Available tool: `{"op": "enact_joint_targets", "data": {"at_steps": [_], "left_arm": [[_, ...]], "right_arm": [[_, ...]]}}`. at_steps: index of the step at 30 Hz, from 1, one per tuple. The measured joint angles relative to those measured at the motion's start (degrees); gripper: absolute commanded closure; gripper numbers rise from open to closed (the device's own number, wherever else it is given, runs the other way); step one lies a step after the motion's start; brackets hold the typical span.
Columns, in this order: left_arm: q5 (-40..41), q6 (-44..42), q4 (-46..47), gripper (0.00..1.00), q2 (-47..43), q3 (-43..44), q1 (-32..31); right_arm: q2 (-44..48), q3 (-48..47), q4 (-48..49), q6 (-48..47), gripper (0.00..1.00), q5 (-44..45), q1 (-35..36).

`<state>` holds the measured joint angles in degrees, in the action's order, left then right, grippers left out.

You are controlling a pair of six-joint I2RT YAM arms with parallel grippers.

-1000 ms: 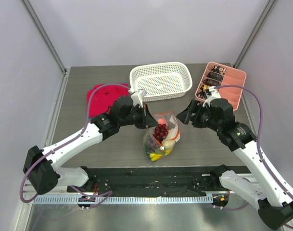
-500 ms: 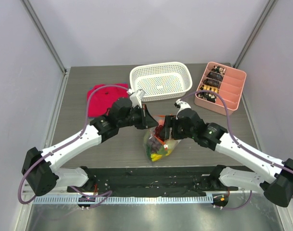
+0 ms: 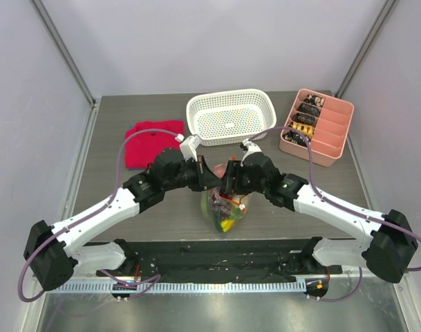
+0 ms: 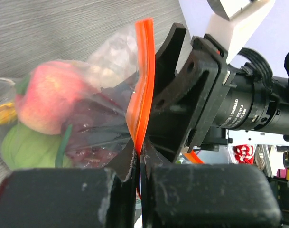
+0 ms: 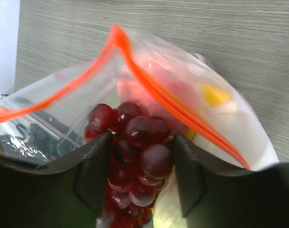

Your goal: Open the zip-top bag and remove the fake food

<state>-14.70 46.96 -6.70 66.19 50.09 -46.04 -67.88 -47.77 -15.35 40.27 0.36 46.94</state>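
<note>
The clear zip-top bag (image 3: 225,213) stands on the table between both arms, mouth open. My left gripper (image 3: 210,178) is shut on the bag's orange zipper strip (image 4: 142,90), which it pinches at the fingertips (image 4: 139,153). My right gripper (image 3: 230,189) reaches into the open mouth, and its fingers (image 5: 94,166) press on both sides of the dark red grapes (image 5: 144,156). A pink-red fruit (image 4: 49,99) and a green piece (image 4: 21,147) show through the plastic. Yellow pieces (image 3: 224,225) lie at the bag's bottom.
A white perforated basket (image 3: 231,116) stands at the back centre. A pink divided tray (image 3: 328,131) with dark pieces is at the back right. A red cloth (image 3: 151,142) lies at the back left. The two grippers are nearly touching over the bag.
My right arm swung left from beside the pink tray and pushed its gripper into the bag around the grapes. My left gripper kept its hold on the zipper strip and shifted slightly.
</note>
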Motion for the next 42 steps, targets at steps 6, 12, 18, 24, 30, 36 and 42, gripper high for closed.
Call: {"op": "enact_joint_targets", "data": {"at_steps": [6,12,18,24,30,36,42], "left_arm": [[4.2,0.8,-1.5,1.0,-4.6,-2.5,0.0],[13.7,1.7,-4.1,1.0,-12.5,-5.9,-0.1],[16.9,2.1,-5.2,1.0,-14.2,-6.7,-0.1],[18.1,2.1,-5.4,1.0,-13.9,-6.8,-0.1],[19.6,1.7,-5.9,1.0,-13.7,-7.4,-0.1],[20.0,0.7,-6.0,1.0,-13.5,-7.4,-0.1],[19.6,0.5,-6.0,1.0,-13.3,-7.4,-0.1]], "right_arm": [[-0.6,-0.7,1.6,0.2,0.95,-1.4,0.3],[0.8,-6.9,-2.9,-2.1,0.99,-2.7,0.6],[2.6,-14.6,-3.8,-3.3,0.99,-5.3,0.6],[1.5,-23.7,-7.0,-5.7,0.99,-3.9,0.6],[-6.9,-39.0,-8.2,-8.3,0.99,-3.6,-4.7],[-18.8,-47.1,-6.7,-9.8,0.99,-4.8,-16.0],[-34.1,-51.7,-5.1,-12.3,0.99,-3.4,-22.6]]}}
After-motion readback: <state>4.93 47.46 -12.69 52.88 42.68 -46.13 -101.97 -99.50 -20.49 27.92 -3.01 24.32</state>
